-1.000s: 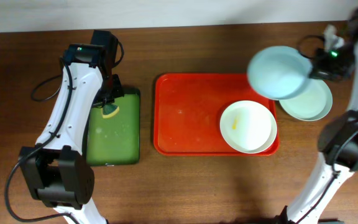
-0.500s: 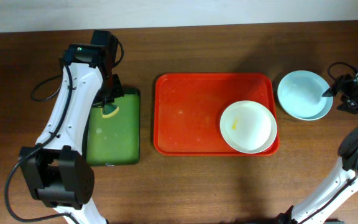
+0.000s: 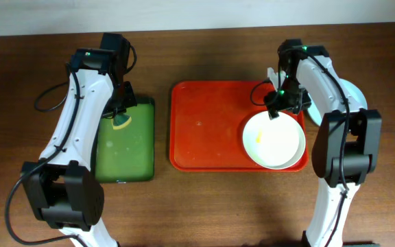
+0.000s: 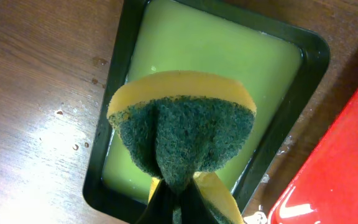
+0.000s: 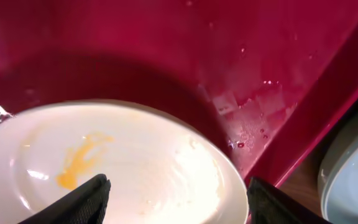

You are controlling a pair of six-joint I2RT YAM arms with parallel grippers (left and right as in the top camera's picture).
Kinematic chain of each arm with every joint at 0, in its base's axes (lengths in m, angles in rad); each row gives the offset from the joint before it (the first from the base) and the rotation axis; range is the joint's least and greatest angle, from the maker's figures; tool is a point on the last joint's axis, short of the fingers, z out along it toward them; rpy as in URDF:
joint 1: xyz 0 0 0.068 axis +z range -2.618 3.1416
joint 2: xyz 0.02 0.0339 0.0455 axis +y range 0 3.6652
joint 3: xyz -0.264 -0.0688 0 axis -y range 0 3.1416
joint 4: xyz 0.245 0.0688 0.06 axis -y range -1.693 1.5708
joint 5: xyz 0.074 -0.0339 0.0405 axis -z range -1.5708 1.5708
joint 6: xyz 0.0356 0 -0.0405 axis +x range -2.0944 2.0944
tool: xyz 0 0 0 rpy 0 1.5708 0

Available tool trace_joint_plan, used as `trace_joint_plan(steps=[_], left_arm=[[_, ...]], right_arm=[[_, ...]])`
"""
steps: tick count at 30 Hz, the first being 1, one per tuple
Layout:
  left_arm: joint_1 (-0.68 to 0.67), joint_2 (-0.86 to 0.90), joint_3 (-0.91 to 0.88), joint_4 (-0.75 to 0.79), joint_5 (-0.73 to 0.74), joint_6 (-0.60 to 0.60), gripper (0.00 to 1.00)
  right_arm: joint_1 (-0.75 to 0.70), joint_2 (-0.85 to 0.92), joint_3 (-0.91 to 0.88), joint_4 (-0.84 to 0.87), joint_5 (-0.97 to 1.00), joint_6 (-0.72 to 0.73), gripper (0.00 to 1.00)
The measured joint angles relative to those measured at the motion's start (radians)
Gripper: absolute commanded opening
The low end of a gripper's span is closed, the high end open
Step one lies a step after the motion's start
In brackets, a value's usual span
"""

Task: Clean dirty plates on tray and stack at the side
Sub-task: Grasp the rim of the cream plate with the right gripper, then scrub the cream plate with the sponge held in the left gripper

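Brown wooden table (image 3: 204,199) runs under everything you see. At the far left, your left gripper (image 3: 121,111) hangs over the top end of the green tray (image 3: 125,154). Its fingers (image 4: 166,208) are pinched tight on a sponge (image 4: 182,134), yellow on one side with the dark green scouring face towards the wrist camera. The squeeze has folded the sponge into a fan shape. The green tray has a black rim and lies lengthwise just beside the red tray (image 3: 204,137), with a narrow strip of table between them.

The left and middle of the red tray are bare and look wet, with droplets showing in your right wrist view. The white plate (image 3: 274,140) sits flat in the tray's lower right corner and carries a yellow smear (image 5: 79,162) left of its centre.

Your right gripper (image 3: 282,103) is above the far edge of that plate. Its two fingers (image 5: 86,199) are spread wide apart with nothing between them. You cannot tell whether they touch the plate.

Furthest right, a blue-green plate (image 5: 353,168) rests on the table just outside the red tray's right rim. From overhead your right arm covers most of it, and you cannot tell if it is one plate or a stack.
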Motion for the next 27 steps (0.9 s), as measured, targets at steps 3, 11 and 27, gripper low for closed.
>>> trace_joint_plan(steps=[3,11,27], left_arm=[[0.000,0.000,0.000,0.000,0.000,0.000,0.00],[0.000,0.000,0.000,0.000,0.002,0.000,0.00],[0.000,0.000,-0.001,0.010,0.008,0.000,0.00]], right_arm=[[-0.027,0.000,-0.035,-0.016,0.012,-0.001,0.73],[-0.087,0.000,-0.097,0.024,-0.002,-0.001,0.73],[-0.091,-0.006,-0.173,-0.157,-0.031,0.109,0.77]])
